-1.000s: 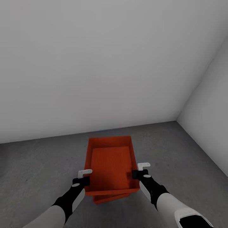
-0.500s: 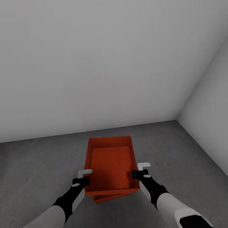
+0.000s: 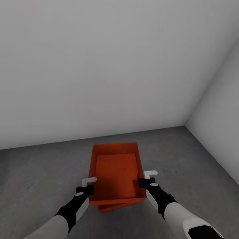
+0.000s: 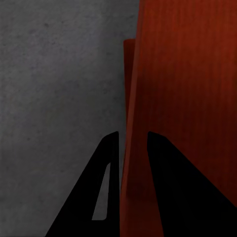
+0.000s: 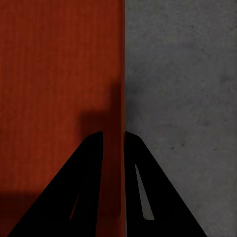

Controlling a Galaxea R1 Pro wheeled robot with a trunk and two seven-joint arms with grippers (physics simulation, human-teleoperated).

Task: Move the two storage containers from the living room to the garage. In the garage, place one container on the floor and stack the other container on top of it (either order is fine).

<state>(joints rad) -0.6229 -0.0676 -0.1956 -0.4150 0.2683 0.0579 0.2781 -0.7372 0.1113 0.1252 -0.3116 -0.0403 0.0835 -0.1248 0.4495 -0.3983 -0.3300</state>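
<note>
In the head view, an orange-red upper container (image 3: 116,174) is held above a second, lower container (image 3: 114,207), of which only a slightly skewed near edge peeks out beneath the upper one's near wall. The lower one rests on the dark grey floor (image 3: 39,172) of the garage, near the corner where two plain white walls (image 3: 99,66) meet, the corner lying to the far right.

The left gripper (image 3: 87,186) is at the upper container's left wall, near its near-left corner, and the right gripper (image 3: 146,180) is at the right wall, near the near-right corner.

In the left wrist view, the left gripper (image 4: 132,148) has its jaws narrow, one dark finger on each side of the thin orange wall (image 4: 129,98), holding it; the lower container's edge shows just beyond. In the right wrist view, the right gripper (image 5: 114,143) likewise has narrow jaws pinching the upper container's wall (image 5: 117,74), with grey floor (image 5: 187,74) on the outer side.
</note>
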